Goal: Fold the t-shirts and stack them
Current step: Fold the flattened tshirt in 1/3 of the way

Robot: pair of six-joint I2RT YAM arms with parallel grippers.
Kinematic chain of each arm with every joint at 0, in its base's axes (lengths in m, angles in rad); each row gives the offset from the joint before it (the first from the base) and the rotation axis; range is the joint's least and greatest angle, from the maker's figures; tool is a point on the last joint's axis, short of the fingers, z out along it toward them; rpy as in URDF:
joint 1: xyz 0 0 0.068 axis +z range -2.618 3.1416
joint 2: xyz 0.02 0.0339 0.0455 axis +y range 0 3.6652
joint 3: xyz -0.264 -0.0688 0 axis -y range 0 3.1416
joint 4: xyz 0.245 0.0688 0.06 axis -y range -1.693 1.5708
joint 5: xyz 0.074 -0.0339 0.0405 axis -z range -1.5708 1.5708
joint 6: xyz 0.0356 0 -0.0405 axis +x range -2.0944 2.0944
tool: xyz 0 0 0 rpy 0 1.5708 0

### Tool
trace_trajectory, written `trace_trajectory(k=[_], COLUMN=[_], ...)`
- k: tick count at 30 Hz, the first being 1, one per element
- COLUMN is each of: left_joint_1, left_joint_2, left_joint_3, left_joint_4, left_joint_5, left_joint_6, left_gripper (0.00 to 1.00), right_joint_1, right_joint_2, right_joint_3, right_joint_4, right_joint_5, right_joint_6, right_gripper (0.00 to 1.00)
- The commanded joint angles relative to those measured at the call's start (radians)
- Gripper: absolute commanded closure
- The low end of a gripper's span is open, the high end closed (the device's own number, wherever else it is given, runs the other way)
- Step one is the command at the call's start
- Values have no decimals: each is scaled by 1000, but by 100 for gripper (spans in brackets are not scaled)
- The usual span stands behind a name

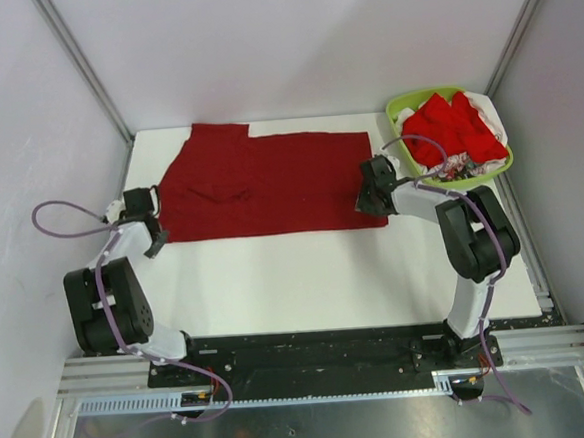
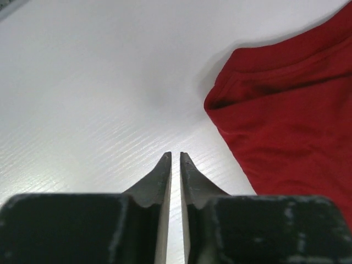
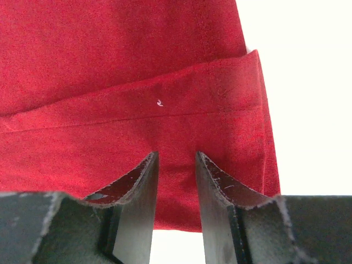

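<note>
left gripper (image 2: pixel 176 157): fingers all but together with only a thin slit between them, nothing in it; over bare table (image 1: pixel 326 277), just left of the shirt's near-left corner.
crimson shirt (image 1: pixel 270 185): spread flat across the far half of the table, between the two grippers.
right gripper (image 3: pixel 176 157): fingers apart, low over the shirt's near-right corner hem; cannot tell if touching.
basket (image 1: pixel 396 106): lime green, far-right corner.
red shirts (image 1: pixel 451 128): heaped in the basket with white cloth (image 1: pixel 492 117).
</note>
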Motion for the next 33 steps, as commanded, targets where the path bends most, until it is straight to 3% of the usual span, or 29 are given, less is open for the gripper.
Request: trace_trajectory(k=[1, 12, 33], left_joint_1=[26, 26, 66], left_joint_2=[-64, -3, 133], left_joint_3=[6, 22, 139], left_joint_4=[9, 100, 121], left_joint_5=[69, 249, 153], left_joint_6=[48, 119, 158], left_gripper=[79, 54, 59], right_joint_1=[3, -43, -122], right_joint_2=[-30, -125, -224], right_joint_3=[-33, -33, -87], right_joint_4=[-52, -39, -94], right_joint_5=[14, -45, -91], right_joint_6=[20, 26, -12], right_gripper=[62, 55, 55])
